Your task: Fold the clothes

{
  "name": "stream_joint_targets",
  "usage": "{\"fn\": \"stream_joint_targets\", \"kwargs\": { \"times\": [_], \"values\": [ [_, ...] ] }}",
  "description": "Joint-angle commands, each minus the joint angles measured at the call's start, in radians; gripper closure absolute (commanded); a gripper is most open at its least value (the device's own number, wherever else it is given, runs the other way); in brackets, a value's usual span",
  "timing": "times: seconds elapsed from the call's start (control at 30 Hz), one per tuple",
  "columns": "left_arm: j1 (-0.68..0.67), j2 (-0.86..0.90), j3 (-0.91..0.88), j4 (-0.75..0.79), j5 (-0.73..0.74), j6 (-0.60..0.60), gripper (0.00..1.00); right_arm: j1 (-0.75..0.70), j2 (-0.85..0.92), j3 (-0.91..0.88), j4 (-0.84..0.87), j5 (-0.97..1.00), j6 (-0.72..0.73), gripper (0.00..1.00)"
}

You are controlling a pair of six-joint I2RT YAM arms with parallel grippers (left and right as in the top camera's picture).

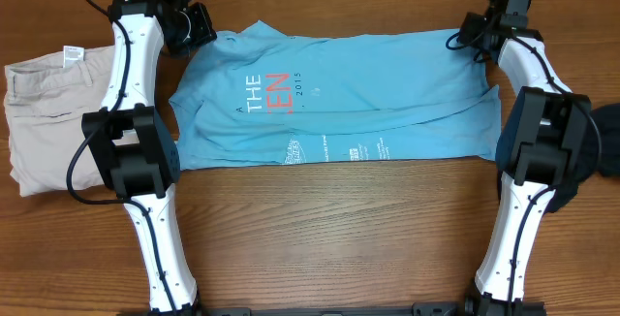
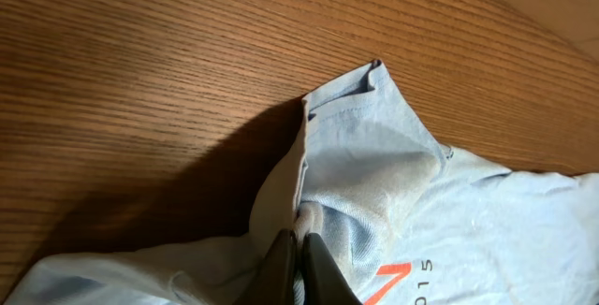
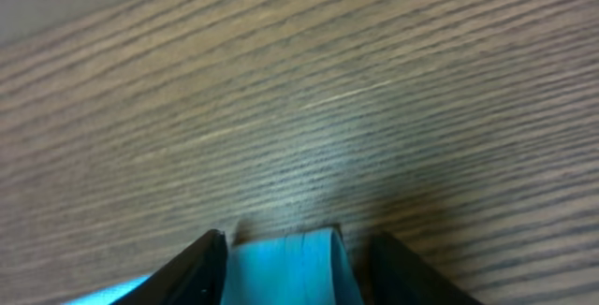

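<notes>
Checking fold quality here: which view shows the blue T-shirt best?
Overhead: the whole T-shirt shows there, folded over lengthwise, with its lettering visible. The left wrist view shows only a bunched corner pinched in the left tool, plus a bit of the print. The right wrist view shows just a small blue edge inside the open right tool.

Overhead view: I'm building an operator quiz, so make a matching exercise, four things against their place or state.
1 light blue T-shirt
2 beige shorts
3 left gripper
4 right gripper

a open around a cloth edge
b folded over in the middle
c shut on T-shirt fabric
d lying at the far left

Pairs: 1-b, 2-d, 3-c, 4-a
</notes>
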Motion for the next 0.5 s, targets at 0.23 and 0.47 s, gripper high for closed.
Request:
{"fn": "stream_joint_targets", "kwargs": {
  "times": [0.23, 0.47],
  "values": [
    [0.0, -0.037, 0.024, 0.004, 0.0, 0.027, 0.96, 0.011, 0.041, 0.0, 0.011, 0.004, 0.005, 0.94],
    [0.0, -0.037, 0.024, 0.007, 0.0, 0.041, 0.96, 0.007, 0.008, 0.017, -0.043, 0.007, 0.005, 0.96]
  ]
}}
